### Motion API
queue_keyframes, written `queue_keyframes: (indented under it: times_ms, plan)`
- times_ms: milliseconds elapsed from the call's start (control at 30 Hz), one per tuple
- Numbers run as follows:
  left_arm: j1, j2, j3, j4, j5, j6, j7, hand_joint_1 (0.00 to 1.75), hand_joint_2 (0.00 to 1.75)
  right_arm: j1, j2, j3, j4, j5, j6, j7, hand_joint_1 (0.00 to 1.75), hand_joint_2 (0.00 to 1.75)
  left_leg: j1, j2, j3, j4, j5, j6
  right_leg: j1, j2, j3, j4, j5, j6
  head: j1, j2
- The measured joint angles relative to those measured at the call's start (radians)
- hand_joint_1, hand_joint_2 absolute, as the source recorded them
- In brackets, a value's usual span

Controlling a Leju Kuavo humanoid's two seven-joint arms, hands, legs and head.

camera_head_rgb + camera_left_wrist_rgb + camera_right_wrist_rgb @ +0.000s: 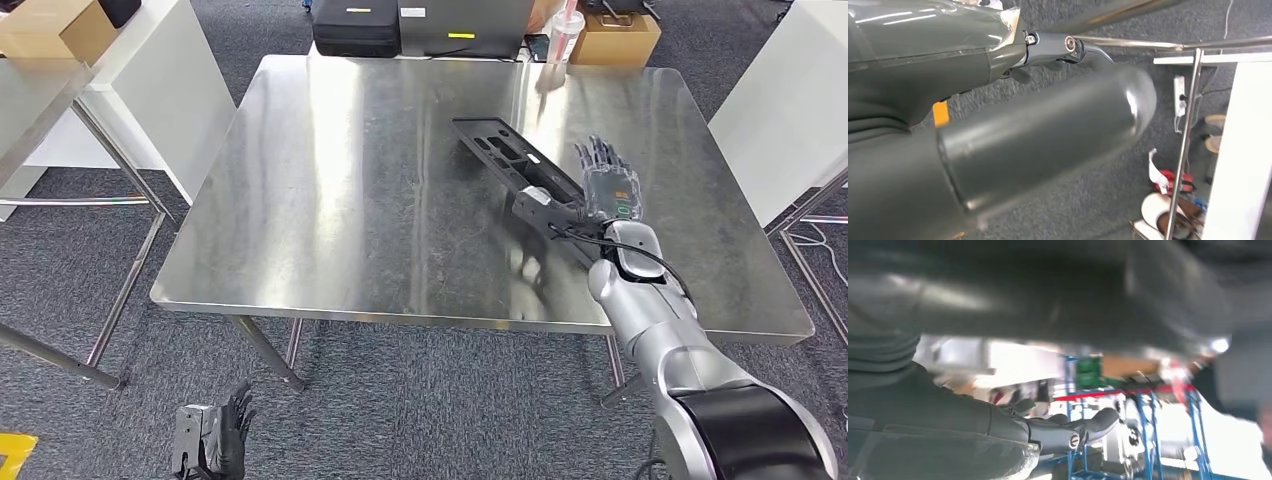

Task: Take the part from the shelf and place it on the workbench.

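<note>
A long black plastic part [500, 155] lies slantwise on the steel workbench [340, 200], right of its middle. My right hand [605, 190] is over the part's near end, fingers stretched out and apart, the wrist camera and its mount reaching across the part. In the right wrist view my thumb is a dark blurred band [1048, 290], and a finger [1068, 432] stands away from it with background showing between them. My left hand [212, 440] hangs low beside the bench over the carpet, holding nothing; its thumb [1048, 135] looms large in the left wrist view.
A clear cup with a straw [562, 38] stands at the bench's far edge. Black cases [358, 28] and a cardboard box [615, 38] sit on a white table behind. White tables [150, 90] [790, 110] flank the bench on both sides.
</note>
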Motion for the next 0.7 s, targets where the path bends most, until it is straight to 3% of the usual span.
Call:
queue_keyframes:
  times_ms: [67,133,233,333,500,600,700]
  plan:
    - [0.011,0.000,0.002,-0.006,-0.020,0.027,0.000,0.00,0.00,0.043,0.012,-0.087,-0.100,-0.148,-0.076,-0.154,0.00,0.00,-0.001,-0.001,0.000,0.000,0.000,0.000,0.000,-0.001,0.001,-0.001,0.000,0.000,0.000,0.000]
    - [0.023,-0.001,0.006,-0.021,-0.023,0.036,0.000,0.00,0.00,0.116,0.027,-0.148,-0.250,-0.331,-0.086,-0.275,0.00,0.00,-0.001,-0.002,0.000,0.000,0.000,0.000,0.000,-0.002,0.001,-0.002,0.000,0.000,0.000,0.000]
    - [0.045,-0.005,0.023,-0.050,-0.021,0.025,0.000,0.00,0.00,0.293,0.056,-0.236,-0.579,-0.642,-0.038,-0.426,0.00,0.00,-0.001,-0.008,0.000,0.000,-0.001,0.001,0.001,-0.006,0.002,-0.002,-0.003,0.001,0.000,0.000]
    - [0.064,-0.008,0.049,-0.065,-0.019,0.015,0.000,0.00,0.00,0.514,0.084,-0.271,-0.913,-0.820,0.029,-0.526,0.00,0.00,0.000,-0.012,0.000,0.000,-0.005,0.000,0.001,-0.010,0.003,-0.002,-0.007,-0.002,0.000,0.000]
    - [0.065,-0.008,0.100,-0.061,-0.003,-0.030,0.020,0.00,0.00,0.782,0.129,-0.267,-1.228,-0.928,0.086,-0.600,0.00,0.00,-0.002,-0.010,0.001,0.001,-0.012,0.002,-0.003,-0.008,0.004,-0.005,-0.009,-0.003,0.000,0.000]
    - [0.063,-0.008,0.135,-0.051,0.028,-0.065,0.046,0.00,0.00,0.865,0.151,-0.264,-1.288,-0.950,0.094,-0.605,0.00,0.00,-0.005,-0.007,0.003,0.004,-0.017,0.010,-0.009,-0.007,0.008,-0.007,-0.009,0.001,0.000,0.000]
    - [0.061,-0.010,0.166,-0.045,0.047,-0.082,0.059,0.00,0.00,0.917,0.171,-0.262,-1.316,-0.973,0.099,-0.608,0.00,0.00,-0.001,-0.004,0.014,-0.009,-0.001,0.020,-0.006,-0.005,0.010,-0.003,-0.009,0.009,0.000,0.000]
